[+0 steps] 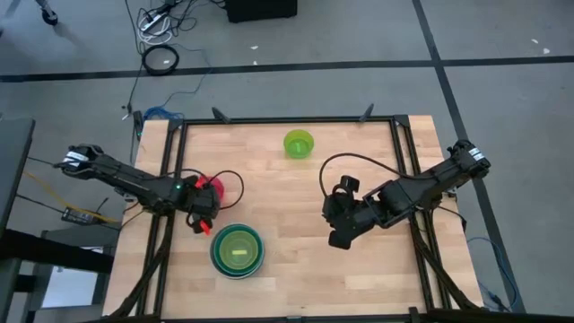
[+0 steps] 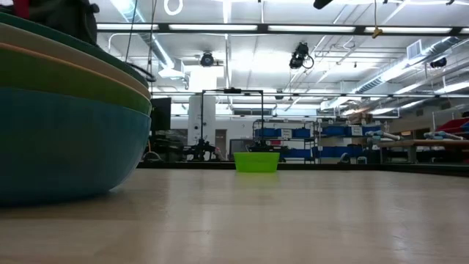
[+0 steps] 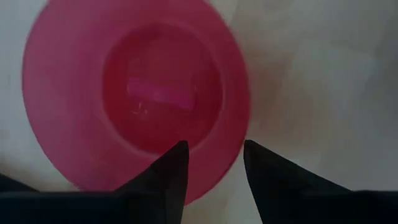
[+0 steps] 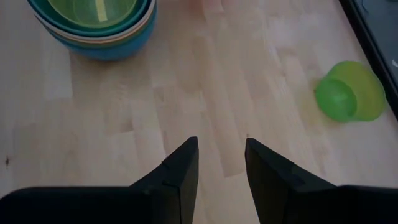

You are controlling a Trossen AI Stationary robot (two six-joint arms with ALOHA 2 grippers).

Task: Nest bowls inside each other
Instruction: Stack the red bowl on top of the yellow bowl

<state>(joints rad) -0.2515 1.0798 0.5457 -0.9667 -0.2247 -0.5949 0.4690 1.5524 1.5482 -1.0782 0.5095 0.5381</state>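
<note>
Nested bowls (image 1: pixel 238 250) sit stacked at the near left of the table (image 1: pixel 296 278), a lime bowl (image 1: pixel 299 144) alone at the far middle. Left gripper (image 1: pixel 204 222) hangs over the pink bowl (image 3: pixel 137 93), fingers apart astride its rim, not clamped yet. Best to seat one finger well inside the wall before squeezing, then lift straight up. Right gripper (image 4: pixel 221 162) waits open and empty over bare wood, mid-right.

You have 1 nested stack of bowls (image 1: pixel 238 250) near the table's (image 1: pixel 296 278) front-left. 1 small bowl (image 1: pixel 213 187) sits just behind it, under the left gripper (image 1: pixel 203 222). Another lone bowl (image 1: pixel 299 144) lies near the back edge, centre. The right gripper (image 1: pixel 338 224) hangs right of the stack.
</note>
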